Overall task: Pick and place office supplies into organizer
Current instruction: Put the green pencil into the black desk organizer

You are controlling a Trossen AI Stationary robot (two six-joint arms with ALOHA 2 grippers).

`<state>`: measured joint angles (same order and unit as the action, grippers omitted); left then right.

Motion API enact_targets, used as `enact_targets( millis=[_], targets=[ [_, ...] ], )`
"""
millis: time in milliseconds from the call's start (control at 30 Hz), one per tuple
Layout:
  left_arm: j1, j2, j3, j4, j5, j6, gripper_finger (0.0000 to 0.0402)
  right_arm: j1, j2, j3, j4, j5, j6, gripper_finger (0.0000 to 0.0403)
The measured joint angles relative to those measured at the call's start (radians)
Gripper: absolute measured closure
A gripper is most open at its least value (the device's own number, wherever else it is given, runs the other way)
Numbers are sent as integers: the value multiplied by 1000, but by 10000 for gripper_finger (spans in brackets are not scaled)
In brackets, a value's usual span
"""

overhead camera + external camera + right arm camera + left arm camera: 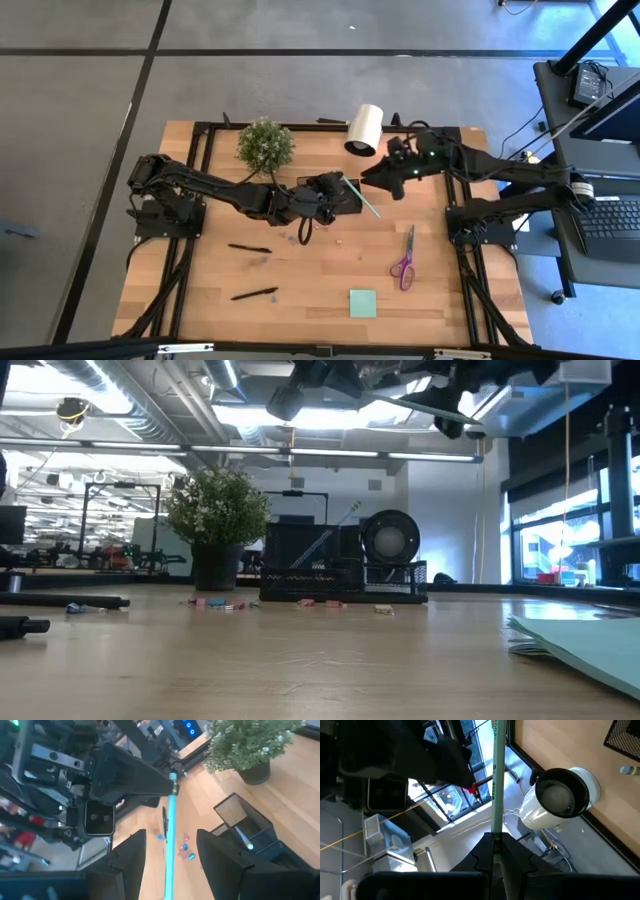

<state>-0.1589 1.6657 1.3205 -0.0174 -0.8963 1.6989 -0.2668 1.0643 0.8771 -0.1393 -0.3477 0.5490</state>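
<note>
My left gripper (343,186) is shut on the pale green stick (364,199) high above the table's middle. My right gripper (374,180) is open. Its two fingers (131,862) stand on either side of the stick (170,827) without visibly touching it. The black organizer (245,827) stands below and holds a pen; it also shows in the low view (340,575). The purple-handled scissors (404,262), the light green sticky-note pad (363,303) and two black pens (248,248) (254,294) lie on the table. Small clips (185,851) lie near the organizer. My left gripper pinches one end of the pale green stick (495,839) between its two fingers. The stick points straight out beyond the fingertips, along the fingers. It is lifted clear of the table, and its free end reaches between my right gripper's fingers.
A green potted plant (265,145) stands at the far edge, left of the organizer. A white lamp stands at the far edge behind the grippers. The table's near half holds only the scissors, pad and pens.
</note>
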Motion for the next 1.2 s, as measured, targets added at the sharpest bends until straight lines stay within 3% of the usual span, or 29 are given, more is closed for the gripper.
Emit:
enact_targets(
  millis=[367, 800, 1200],
  targets=[
    [0, 0, 0, 0, 0, -1, 388, 0, 131, 72, -22, -5, -62, 224],
    [40, 0, 0, 0, -28, 24, 388, 3, 172, 72, -20, -23, -57, 225],
    [44, 0, 0, 0, -28, 67, 388, 3, 172, 72, -20, -22, -58, 299]
  ],
)
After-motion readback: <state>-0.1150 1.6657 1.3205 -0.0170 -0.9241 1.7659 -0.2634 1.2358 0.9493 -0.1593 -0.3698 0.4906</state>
